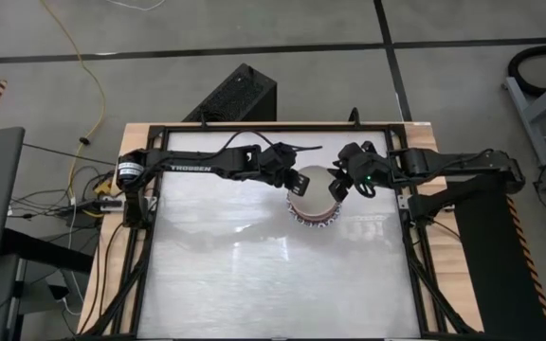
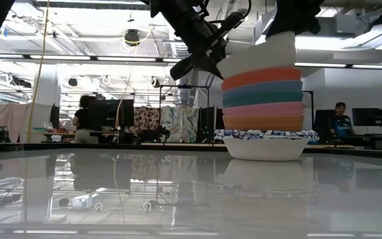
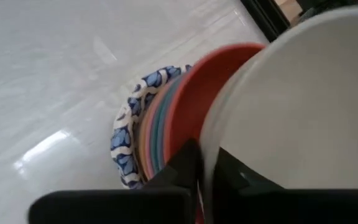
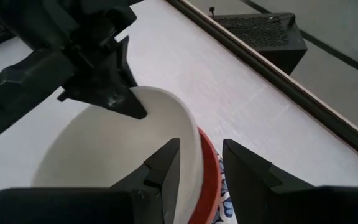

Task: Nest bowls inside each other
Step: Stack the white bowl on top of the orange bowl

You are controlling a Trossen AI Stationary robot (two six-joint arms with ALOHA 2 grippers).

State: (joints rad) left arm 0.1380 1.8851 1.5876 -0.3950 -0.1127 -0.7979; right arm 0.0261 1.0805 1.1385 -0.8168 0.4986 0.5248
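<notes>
Evidently, the plain cream round bowl (image 4: 114, 146) was seated on top of the stack of coloured bowls (image 2: 264, 106) at the far middle of the white table (image 1: 254, 275), its mouth facing up. Its left rim was pinched by the closed left gripper (image 1: 290, 180), while its right rim was straddled by the right gripper (image 1: 341, 187), fingers (image 4: 163, 165) parted, one inside and one outside. Both grippers were equally near, on opposite sides of the rim.

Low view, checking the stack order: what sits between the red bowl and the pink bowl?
A blue bowl over a dark green bowl, in the low view.
</notes>
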